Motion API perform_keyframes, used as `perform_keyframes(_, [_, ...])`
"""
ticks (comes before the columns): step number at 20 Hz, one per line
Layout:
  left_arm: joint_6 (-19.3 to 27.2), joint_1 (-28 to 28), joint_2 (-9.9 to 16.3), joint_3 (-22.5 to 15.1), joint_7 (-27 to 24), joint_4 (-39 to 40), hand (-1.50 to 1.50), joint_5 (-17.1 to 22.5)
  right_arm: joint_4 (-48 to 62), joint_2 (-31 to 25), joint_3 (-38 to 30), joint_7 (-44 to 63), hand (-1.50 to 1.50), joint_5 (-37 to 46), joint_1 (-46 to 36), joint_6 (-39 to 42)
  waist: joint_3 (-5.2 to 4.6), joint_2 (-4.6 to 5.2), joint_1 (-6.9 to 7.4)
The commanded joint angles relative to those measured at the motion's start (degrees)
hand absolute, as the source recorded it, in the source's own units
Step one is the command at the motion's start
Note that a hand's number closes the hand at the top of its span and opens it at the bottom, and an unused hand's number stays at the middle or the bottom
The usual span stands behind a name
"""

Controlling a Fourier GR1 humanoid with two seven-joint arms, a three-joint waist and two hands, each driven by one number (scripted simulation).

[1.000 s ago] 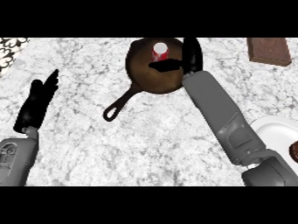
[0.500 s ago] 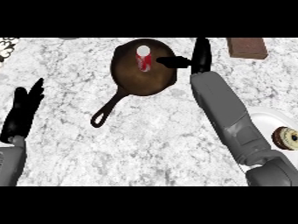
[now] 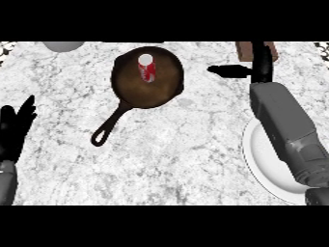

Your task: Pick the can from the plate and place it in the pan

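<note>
A: Starting nearest you, your left hand rests with fingers straight at the bench's left edge; the plate by your right forearm holds no can.

B: And farther out?

A: The can stands upright in the pan. Your right hand hangs spread beside it, holding nothing. Sweep that arm left and you could topple the can.

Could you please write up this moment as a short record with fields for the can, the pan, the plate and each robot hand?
can: upright inside the pan, red and white
pan: dark skillet on the marble counter, handle toward the lower left
plate: white, at right, partly under the right forearm
right robot hand: open, right of the pan, holding nothing
left robot hand: open, resting at the left edge
</note>
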Motion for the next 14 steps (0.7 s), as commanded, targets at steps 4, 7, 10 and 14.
perform_keyframes(4, [0.91, 2.22, -0.95, -0.29, 1.44, -1.61, 0.00, -1.06, -5.47, -7.16, 1.62, 0.59, -1.50, -0.39, 7.27, 12.23, -0.05, -0.66, -1.65])
perform_keyframes(7, [0.28, 3.77, -0.79, 0.73, -2.59, -1.41, 0.00, -0.24, -8.30, -10.90, 1.03, 1.90, -1.50, -1.53, 9.59, 15.82, -0.06, -0.65, -1.58])
perform_keyframes(10, [-0.45, 1.23, 0.01, 1.11, 0.10, -0.76, 0.00, -0.14, -10.29, -13.24, 1.85, 1.22, -1.50, -1.21, 12.60, 19.49, -0.04, -0.50, -1.38])
perform_keyframes(14, [-2.74, 0.76, 2.71, 3.43, -2.69, 2.66, 0.00, 0.61, -14.72, -14.05, 1.46, 1.49, -1.50, -2.45, 16.71, 21.07, -0.06, -0.48, -1.46])
